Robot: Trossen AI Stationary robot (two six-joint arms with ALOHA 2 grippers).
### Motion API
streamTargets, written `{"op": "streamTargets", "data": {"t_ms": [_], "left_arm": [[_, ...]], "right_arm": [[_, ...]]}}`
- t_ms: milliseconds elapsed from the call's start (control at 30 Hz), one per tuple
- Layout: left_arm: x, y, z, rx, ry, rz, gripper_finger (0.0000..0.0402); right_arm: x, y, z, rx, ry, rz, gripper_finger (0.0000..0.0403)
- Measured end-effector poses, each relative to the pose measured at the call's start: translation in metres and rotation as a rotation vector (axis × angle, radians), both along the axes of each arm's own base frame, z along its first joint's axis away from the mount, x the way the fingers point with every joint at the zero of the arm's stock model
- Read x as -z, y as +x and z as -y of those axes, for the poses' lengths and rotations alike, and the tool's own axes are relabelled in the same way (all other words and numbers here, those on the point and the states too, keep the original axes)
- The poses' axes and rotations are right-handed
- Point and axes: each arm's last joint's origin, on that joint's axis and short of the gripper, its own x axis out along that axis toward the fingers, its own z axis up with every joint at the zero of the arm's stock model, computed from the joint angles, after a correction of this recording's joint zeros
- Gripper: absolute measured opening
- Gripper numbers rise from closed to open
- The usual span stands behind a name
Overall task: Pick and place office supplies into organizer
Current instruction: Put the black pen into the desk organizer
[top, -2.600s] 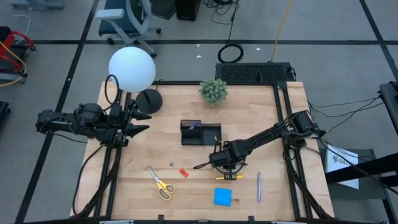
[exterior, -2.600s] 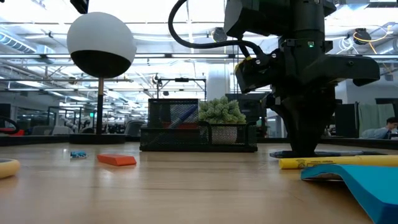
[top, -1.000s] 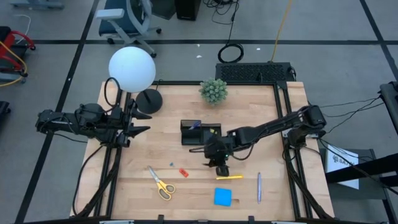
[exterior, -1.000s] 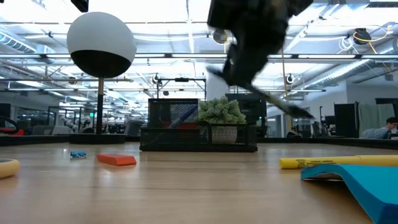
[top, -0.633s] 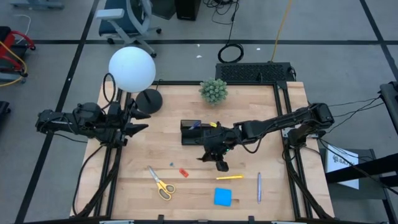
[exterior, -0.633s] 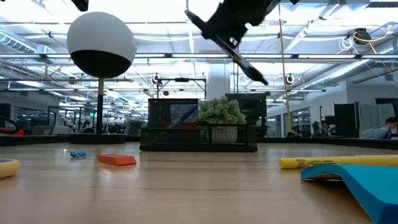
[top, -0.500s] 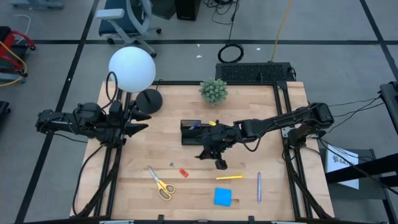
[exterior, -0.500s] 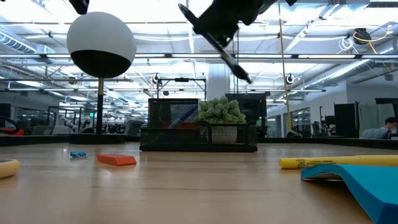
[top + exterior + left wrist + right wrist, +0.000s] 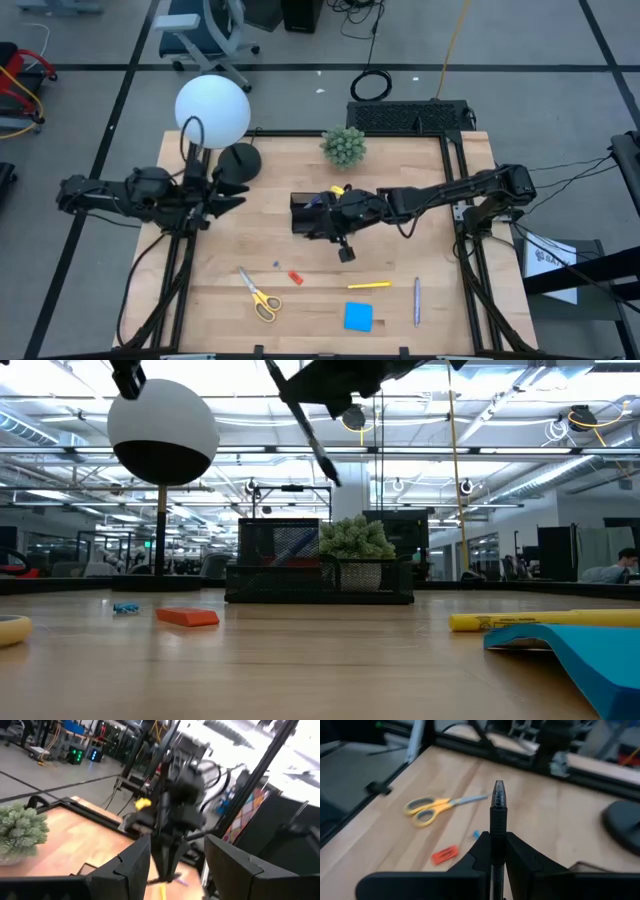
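Our right gripper (image 9: 498, 851), fingers pinched on a black pen (image 9: 497, 815), hangs over the organizer (image 9: 312, 213) mid-surface. Held slanted, the pen could catch a divider and tip out. Left gripper (image 9: 228, 194) waits, fingers apart.

Two dark jointed arms (image 9: 440, 195), black cables trailing (yellow tag near right wrist), blunt black fingers (image 9: 520, 857).
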Motion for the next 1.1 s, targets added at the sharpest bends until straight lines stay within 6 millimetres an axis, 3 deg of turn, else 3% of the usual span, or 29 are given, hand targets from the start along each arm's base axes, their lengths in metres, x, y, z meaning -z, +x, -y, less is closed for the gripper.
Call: {"op": "streamTargets", "data": {"t_ms": [333,533,700,1100], "left_arm": [[0.017,0.029,0.005,0.06,0.222,-0.137,0.0191],[0.023,0.038,0.007,0.09,0.345,-0.165,0.0191],[0.024,0.044,0.008,0.09,0.408,-0.155,0.0191],[0.028,0.07,0.011,0.08,0.458,-0.108,0.0191]], "right_arm": [[-0.018,0.006,0.014,0.056,0.063,0.162,0.0026],[-0.038,-0.002,0.022,0.085,0.104,0.235,0.0026],[-0.052,-0.007,0.022,0.084,0.132,0.312,0.0026],[-0.062,-0.006,0.021,0.082,0.167,0.417,0.0026]]}}
